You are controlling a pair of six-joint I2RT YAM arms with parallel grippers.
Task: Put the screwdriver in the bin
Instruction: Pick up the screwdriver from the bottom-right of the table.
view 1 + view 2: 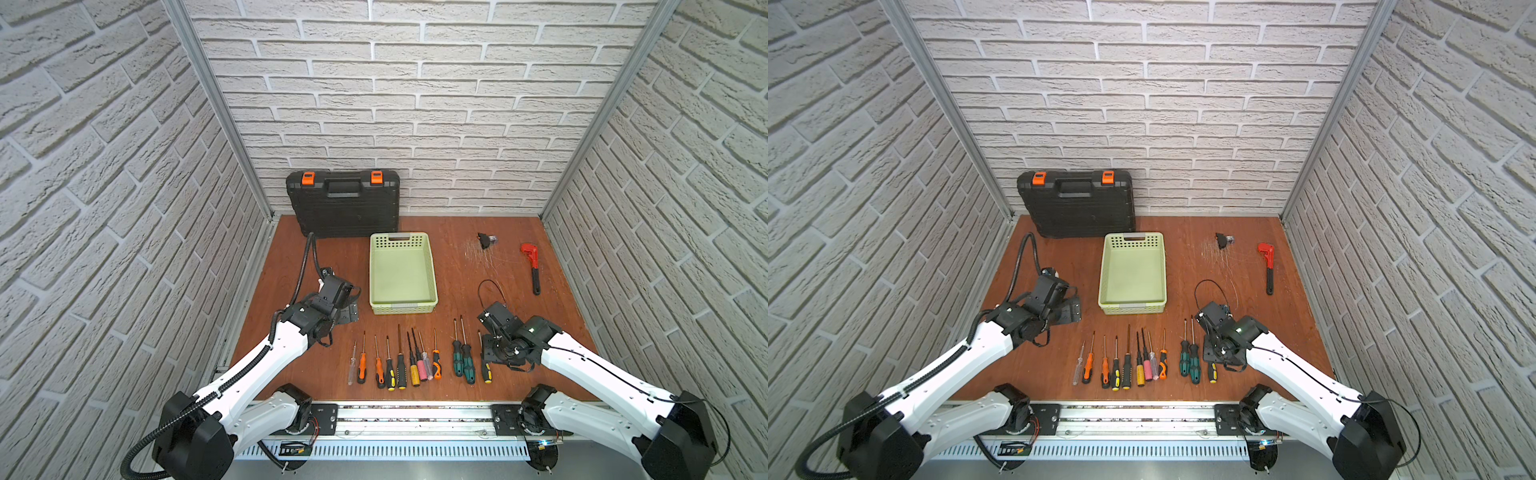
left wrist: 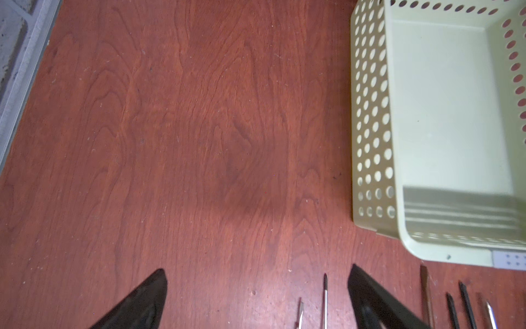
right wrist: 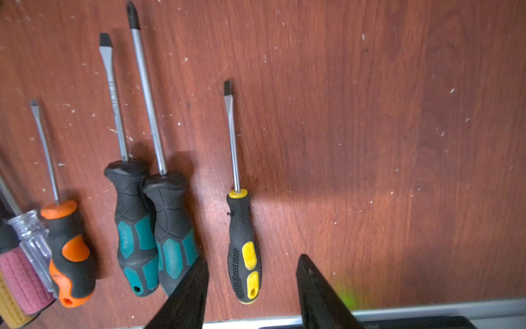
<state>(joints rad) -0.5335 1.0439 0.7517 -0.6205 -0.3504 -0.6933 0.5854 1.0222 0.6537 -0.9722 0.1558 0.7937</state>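
A screwdriver with a black and yellow handle lies flat at the right end of the row, seen in both top views. My right gripper is low over it and open. One finger stands on each side of the handle's rear half, with a gap on both sides. The pale green bin stands empty mid-table, its perforated wall also in the left wrist view. My left gripper hangs open over bare wood left of the bin, holding nothing.
Several other screwdrivers lie in a row along the front; two teal-handled ones lie right beside my right gripper. A black toolcase leans on the back wall. A red wrench and a small black part lie at back right.
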